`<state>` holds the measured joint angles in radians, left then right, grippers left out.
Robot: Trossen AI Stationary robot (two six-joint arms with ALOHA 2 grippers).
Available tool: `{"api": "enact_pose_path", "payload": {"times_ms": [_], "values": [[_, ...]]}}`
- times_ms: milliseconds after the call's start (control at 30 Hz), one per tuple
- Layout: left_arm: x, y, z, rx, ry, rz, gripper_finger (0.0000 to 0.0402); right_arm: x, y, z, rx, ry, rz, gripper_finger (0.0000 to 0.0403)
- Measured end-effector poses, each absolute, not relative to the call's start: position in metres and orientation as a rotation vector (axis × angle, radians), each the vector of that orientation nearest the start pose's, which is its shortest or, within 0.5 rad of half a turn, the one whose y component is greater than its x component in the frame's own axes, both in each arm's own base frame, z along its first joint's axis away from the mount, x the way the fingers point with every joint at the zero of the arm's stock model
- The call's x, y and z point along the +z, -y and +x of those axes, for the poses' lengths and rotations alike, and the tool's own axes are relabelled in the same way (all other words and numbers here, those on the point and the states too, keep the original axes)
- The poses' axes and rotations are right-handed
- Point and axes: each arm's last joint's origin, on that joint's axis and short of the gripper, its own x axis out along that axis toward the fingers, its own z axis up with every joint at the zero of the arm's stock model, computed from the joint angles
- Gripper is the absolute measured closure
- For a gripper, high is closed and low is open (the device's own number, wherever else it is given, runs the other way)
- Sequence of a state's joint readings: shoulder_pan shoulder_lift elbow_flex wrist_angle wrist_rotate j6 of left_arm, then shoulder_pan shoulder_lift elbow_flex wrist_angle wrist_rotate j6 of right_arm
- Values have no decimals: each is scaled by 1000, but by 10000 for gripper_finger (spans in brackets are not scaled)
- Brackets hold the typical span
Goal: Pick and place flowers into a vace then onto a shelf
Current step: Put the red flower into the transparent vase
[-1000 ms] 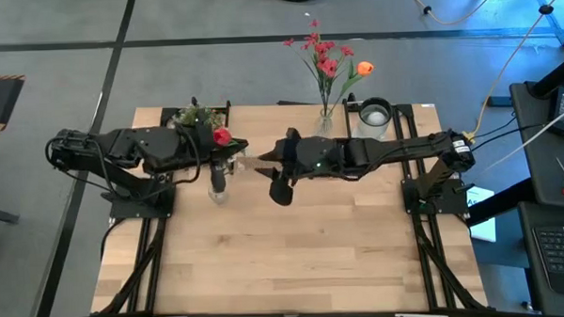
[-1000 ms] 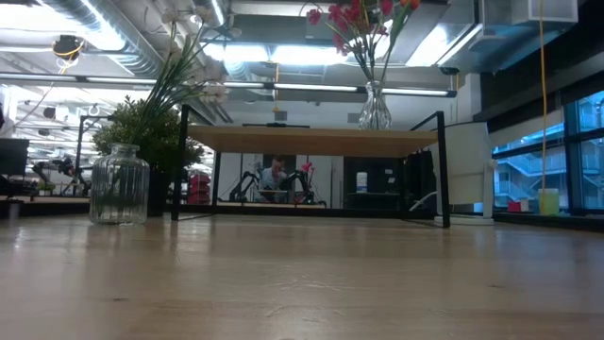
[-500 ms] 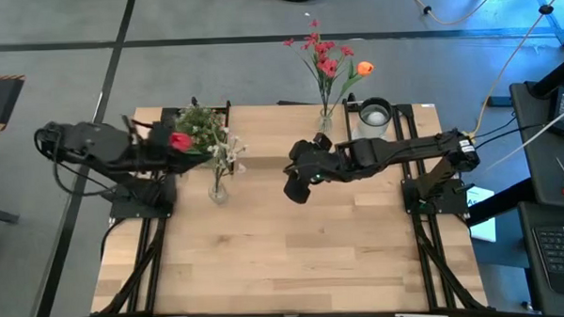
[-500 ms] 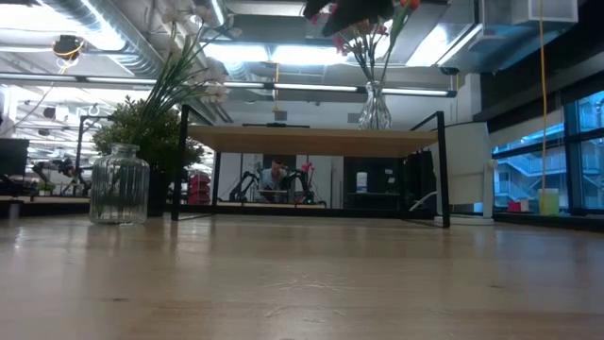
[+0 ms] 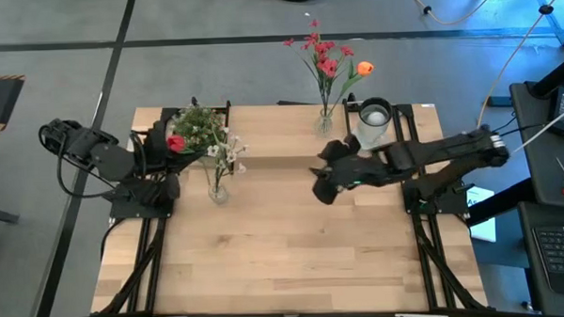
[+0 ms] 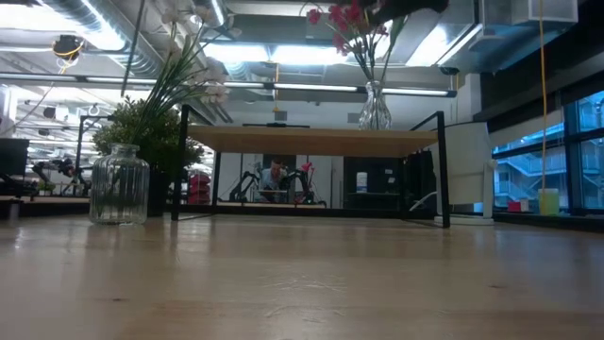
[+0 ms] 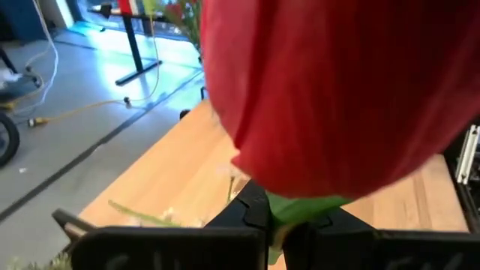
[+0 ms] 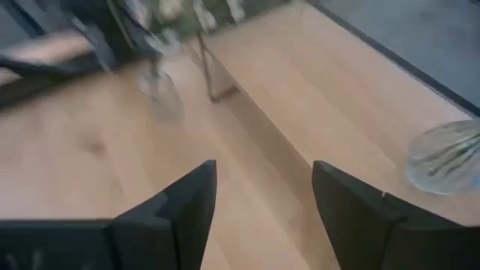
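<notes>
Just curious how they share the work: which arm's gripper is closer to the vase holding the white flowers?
Left. The left gripper, holding a red tulip, sits just beside the ribbed glass vase on its left. The right gripper hovers farther off, across the table to its right.

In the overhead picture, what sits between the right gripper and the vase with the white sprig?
Only bare tabletop lies between the right gripper and the vase with the white sprig, as the high view shows.

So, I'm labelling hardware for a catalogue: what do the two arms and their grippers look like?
Both arms are dark, jointed, with black cables along them. The right gripper has two flat, dark, wedge-shaped fingers. The left gripper has matching black blocky fingers.
</notes>
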<state>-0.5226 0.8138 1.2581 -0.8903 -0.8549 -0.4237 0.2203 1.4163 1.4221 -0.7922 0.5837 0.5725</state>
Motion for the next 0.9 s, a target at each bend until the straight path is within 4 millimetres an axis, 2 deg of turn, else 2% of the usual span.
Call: {"api": "enact_pose_path", "payload": {"times_ms": [133,267,467,900], "values": [[406,35,103,407,-262,-164,393,357,-48,266,-480,-460,289,186],[394,34,101,434,-256,-183,395,348,-48,256,-445,-369,320,186],[376,36,104,460,-241,-181,393,338,-48,253,-438,-345,332,186],[350,36,107,531,-228,-183,391,337,-48,254,-437,-348,326,186]]}}
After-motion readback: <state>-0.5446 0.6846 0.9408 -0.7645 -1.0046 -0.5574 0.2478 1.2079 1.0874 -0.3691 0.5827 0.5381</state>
